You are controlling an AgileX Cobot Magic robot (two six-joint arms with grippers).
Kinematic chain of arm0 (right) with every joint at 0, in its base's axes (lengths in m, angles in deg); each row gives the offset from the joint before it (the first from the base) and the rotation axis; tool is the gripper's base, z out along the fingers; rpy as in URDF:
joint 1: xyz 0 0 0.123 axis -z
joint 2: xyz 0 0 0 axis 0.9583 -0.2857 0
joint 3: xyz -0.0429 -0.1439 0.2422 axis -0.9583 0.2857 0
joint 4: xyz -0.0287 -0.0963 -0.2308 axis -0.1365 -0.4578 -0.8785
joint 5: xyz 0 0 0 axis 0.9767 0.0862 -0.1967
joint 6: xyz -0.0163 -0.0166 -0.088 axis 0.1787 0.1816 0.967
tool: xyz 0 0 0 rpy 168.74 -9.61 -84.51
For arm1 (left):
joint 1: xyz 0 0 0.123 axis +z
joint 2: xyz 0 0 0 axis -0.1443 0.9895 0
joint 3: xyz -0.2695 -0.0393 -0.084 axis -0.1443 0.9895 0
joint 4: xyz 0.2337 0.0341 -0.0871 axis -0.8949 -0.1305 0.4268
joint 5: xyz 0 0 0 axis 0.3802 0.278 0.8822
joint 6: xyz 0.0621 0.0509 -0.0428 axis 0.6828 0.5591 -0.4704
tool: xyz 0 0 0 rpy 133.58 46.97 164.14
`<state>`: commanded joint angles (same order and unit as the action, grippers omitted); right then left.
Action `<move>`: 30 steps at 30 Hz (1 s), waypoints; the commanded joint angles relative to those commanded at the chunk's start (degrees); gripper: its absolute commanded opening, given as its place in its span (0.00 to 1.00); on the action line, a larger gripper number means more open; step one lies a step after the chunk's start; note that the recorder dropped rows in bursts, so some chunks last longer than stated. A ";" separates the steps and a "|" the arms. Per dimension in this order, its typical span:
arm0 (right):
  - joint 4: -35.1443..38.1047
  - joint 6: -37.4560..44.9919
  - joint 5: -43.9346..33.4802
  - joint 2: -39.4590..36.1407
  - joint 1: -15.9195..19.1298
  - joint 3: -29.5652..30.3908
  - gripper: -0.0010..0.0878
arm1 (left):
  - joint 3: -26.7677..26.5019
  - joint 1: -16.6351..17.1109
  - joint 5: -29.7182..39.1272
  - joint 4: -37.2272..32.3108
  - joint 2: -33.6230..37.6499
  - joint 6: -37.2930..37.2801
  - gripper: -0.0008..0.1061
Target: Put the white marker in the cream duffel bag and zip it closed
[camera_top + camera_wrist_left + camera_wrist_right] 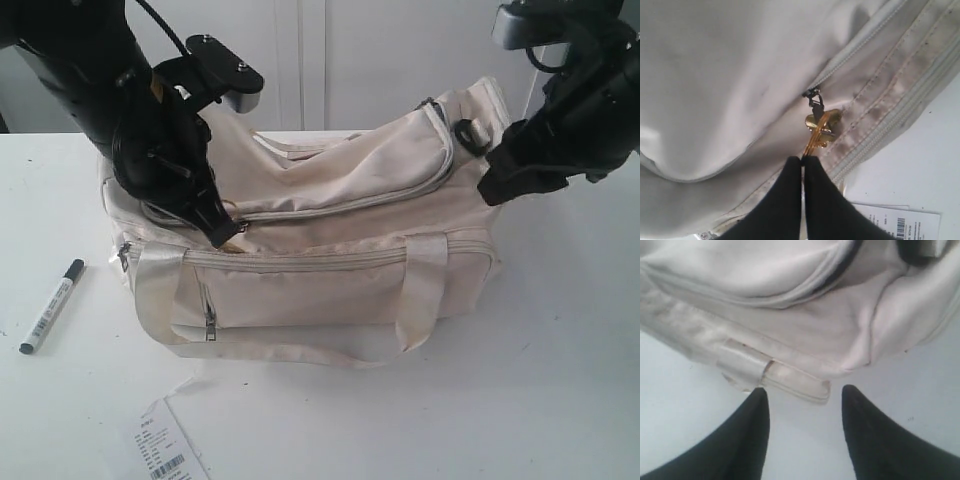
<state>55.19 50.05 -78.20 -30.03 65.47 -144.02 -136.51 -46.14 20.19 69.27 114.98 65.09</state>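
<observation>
The white marker with its black cap lies on the table left of the cream duffel bag, outside it. My left gripper is at the left end of the bag's curved top zipper. In the left wrist view it is shut on the gold zipper pull, which hangs from the slider against the cream fabric. My right gripper hovers at the bag's right end. It is open and holds nothing, with the table below and the bag just beyond. A dark gap shows under the top flap there.
A white barcode paper tag lies on the table in front of the bag, also visible in the left wrist view. The bag's webbing handle droops over its front pocket. A black strap ring sits at the right end.
</observation>
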 joint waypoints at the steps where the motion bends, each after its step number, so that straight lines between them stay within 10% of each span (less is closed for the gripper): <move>1: 4.08 5.00 -0.97 0.11 0.00 0.00 0.48 | 0.00 0.00 -0.15 0.00 0.00 1.04 0.01; 5: 23.65 29.69 -2.71 0.06 -1.70 0.35 0.48 | 0.00 0.00 -1.86 0.00 0.00 2.74 0.01; 9: 28.36 45.87 0.55 -1.37 -5.84 0.35 0.57 | 0.00 0.00 -3.87 -0.17 0.00 3.40 0.01; 13: 26.59 46.80 7.53 -4.82 -9.43 0.35 0.72 | 0.00 0.00 -4.71 -0.17 0.00 3.72 0.01; 30: 23.02 53.19 18.65 -14.88 -15.42 0.35 0.71 | 0.00 0.00 -4.49 -0.17 -2.65 3.87 0.01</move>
<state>78.21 103.24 -59.55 -44.91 50.05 -143.66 -136.51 -46.14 15.70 69.10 112.33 68.96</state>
